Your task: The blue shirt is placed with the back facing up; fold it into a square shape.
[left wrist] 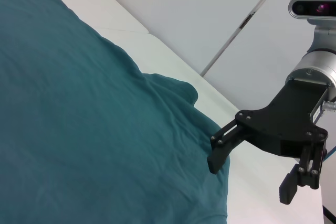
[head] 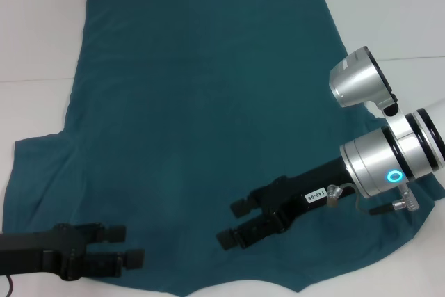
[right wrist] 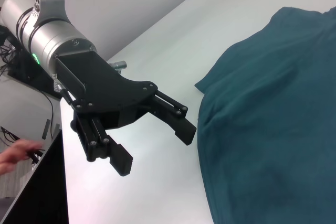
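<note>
The blue shirt (head: 201, 116) lies spread flat on the white table, plain side up. Its hem is at the far end and its sleeves are toward me. My left gripper (head: 124, 245) hovers open at the near left, by the shirt's left sleeve and shoulder. The right wrist view shows this left gripper (right wrist: 155, 148) open and empty beside the shirt (right wrist: 273, 119). My right gripper (head: 234, 222) hangs open above the shirt's near right part. In the left wrist view the right gripper (left wrist: 251, 179) has one finger close to the edge of the shirt (left wrist: 79, 129).
White table (head: 389, 19) shows beyond the shirt at the far end and on both sides. A person's hand (right wrist: 16, 156) shows off the table's edge in the right wrist view.
</note>
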Robot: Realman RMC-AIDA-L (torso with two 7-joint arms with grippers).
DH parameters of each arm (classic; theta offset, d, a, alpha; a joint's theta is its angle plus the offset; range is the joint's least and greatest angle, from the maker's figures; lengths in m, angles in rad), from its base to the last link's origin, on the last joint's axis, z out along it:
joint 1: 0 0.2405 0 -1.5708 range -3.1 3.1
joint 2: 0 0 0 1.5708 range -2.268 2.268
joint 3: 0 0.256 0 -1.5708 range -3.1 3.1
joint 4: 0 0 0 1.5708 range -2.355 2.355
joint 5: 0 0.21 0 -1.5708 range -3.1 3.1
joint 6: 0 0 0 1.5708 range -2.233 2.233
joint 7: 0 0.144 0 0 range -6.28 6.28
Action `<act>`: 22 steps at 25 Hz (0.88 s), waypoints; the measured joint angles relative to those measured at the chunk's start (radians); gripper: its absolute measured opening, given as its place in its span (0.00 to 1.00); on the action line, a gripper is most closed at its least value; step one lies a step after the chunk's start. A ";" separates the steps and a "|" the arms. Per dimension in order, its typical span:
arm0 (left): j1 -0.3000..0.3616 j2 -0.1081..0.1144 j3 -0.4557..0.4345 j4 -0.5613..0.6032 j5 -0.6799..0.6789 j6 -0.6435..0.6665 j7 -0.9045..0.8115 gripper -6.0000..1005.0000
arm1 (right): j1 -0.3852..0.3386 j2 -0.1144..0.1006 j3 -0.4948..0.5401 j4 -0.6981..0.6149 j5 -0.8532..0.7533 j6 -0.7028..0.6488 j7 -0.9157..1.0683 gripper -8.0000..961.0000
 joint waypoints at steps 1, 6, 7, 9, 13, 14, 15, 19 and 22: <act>0.000 0.000 0.000 0.000 0.000 0.000 0.000 0.91 | 0.000 0.000 0.000 0.000 0.000 0.000 0.000 0.95; -0.002 0.003 -0.023 0.000 -0.007 -0.024 -0.069 0.91 | 0.000 0.001 0.009 0.000 0.003 0.000 0.001 0.95; -0.005 0.006 -0.038 0.000 -0.010 -0.038 -0.109 0.91 | 0.000 0.001 0.015 0.000 0.008 0.000 0.002 0.95; -0.013 0.012 -0.083 0.000 -0.016 -0.053 -0.192 0.91 | 0.000 0.000 0.030 0.000 0.020 0.001 0.011 0.95; -0.022 0.033 -0.198 0.004 -0.031 -0.078 -0.365 0.91 | 0.000 -0.005 0.064 -0.003 0.028 0.009 0.063 0.95; -0.022 0.039 -0.225 0.002 -0.032 -0.095 -0.419 0.91 | 0.001 -0.006 0.069 -0.003 0.029 0.013 0.078 0.95; -0.020 0.043 -0.250 -0.001 -0.032 -0.113 -0.467 0.91 | 0.002 -0.007 0.073 -0.003 0.029 0.017 0.093 0.95; -0.002 0.048 -0.338 -0.007 -0.035 -0.161 -0.587 0.91 | 0.014 -0.007 0.071 -0.008 0.029 0.022 0.147 0.95; 0.010 0.055 -0.384 -0.030 -0.035 -0.198 -0.643 0.91 | 0.029 -0.007 0.069 -0.011 0.028 0.027 0.197 0.95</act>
